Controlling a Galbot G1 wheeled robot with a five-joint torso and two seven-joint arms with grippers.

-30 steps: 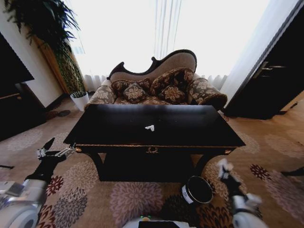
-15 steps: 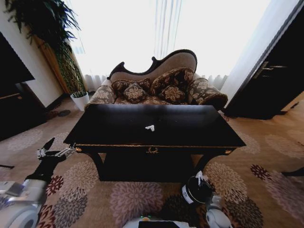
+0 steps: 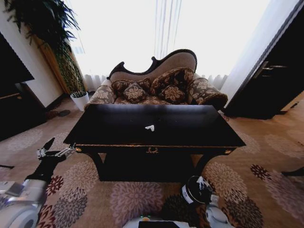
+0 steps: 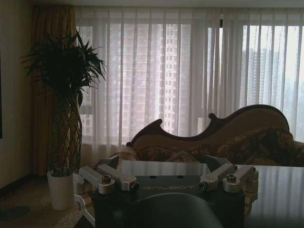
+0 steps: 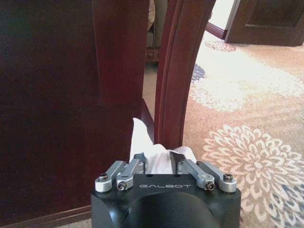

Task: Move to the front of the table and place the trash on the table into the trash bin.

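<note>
One white wad (image 3: 150, 127) lies near the middle of the desk (image 3: 118, 126) in the head view. It is small, crumpled and angular, bright against the glossy black top. The desk is rectangular, with a thin gold edge, a gold ornament at the centre of its front rail and curved dark legs. The bin (image 3: 196, 190) stands on the patterned carpet (image 3: 128, 197) below the desk's front right part: a dark cylinder with a pale rim and a white label on its side. The right gripper (image 3: 202, 183) is low, directly over the bin's opening, with white paper at its tip. The left gripper (image 3: 56, 151) is held off the desk's front left corner, clear of the desk, jaws spread wide with nothing between them. A sofa (image 3: 156, 85) stands behind the desk, and a potted plant (image 3: 71, 71) stands to its left.

Left wrist view: the left gripper (image 4: 166, 179) shows its linkages splayed far apart, jaws fully open and empty. The desk top (image 4: 280, 190) lies ahead of it, with the sofa (image 4: 228, 137), plant (image 4: 64, 114) and curtains (image 4: 166, 76) beyond.

Right wrist view: the right gripper (image 5: 159, 159) has its jaws drawn in on a second white wad (image 5: 152, 152), a crumpled sheet with a peak standing above the linkages. A reddish-brown desk leg (image 5: 178, 71) stands just ahead.
</note>
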